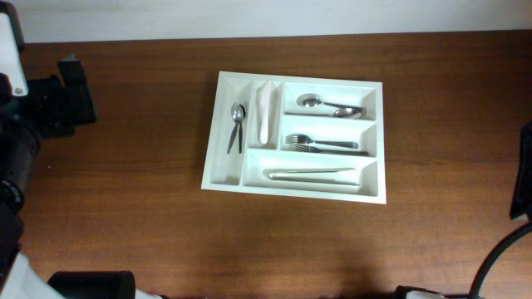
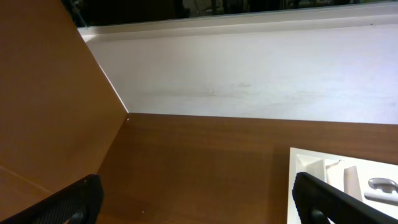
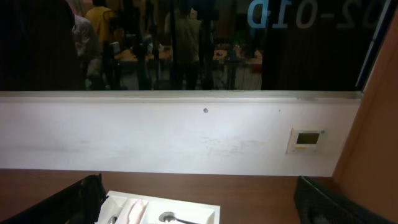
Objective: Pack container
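The container (image 1: 223,170) sat mid-worktop (image 1: 116,208), well apart from both my arms. Every compartment held something: two small spoons (image 1: 236,124), a white utensil (image 1: 264,112), two large spoons (image 1: 330,105), forks (image 1: 320,144) and metal tongs (image 1: 312,173). I saw no cutlery outside it, so I judged the packing finished or nearly so. My left claw (image 2: 196,202) and my right claw (image 3: 199,202) hung released, fingers spread wide, gripping nothing. The next move, I reckoned, called only for checking that each piece lay flat.

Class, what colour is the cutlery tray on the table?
The cutlery tray is white against the brown table, clearest in the overhead view.
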